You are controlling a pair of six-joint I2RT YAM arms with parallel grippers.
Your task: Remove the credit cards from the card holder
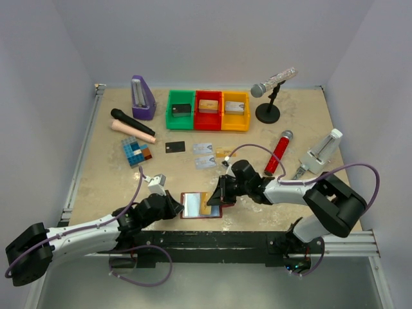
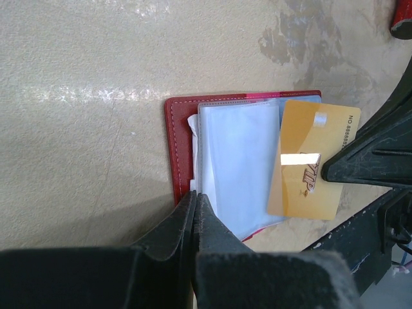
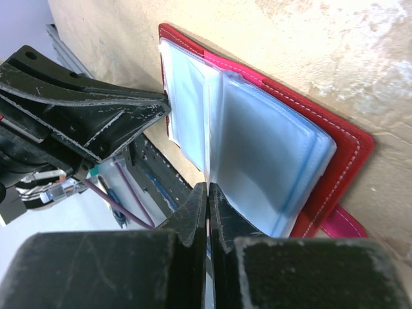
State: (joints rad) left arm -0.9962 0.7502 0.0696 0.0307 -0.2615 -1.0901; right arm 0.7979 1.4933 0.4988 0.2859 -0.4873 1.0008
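With the card holder (image 1: 193, 205) open at 6 o'clock on the tabletop (image 1: 109, 174), left gripper (image 2: 195, 201) closed against its edge and right gripper (image 3: 207, 188) pinched shut on the protruding gold card (image 2: 309, 161), a skewed pull could make you drag the holder or lose the card.

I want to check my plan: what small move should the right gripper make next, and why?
Probably pull the gold card away from the card holder, out of its clear pocket. The right gripper is shut on the card's free edge, most of the card already shows, and the left gripper pinches the holder steady.
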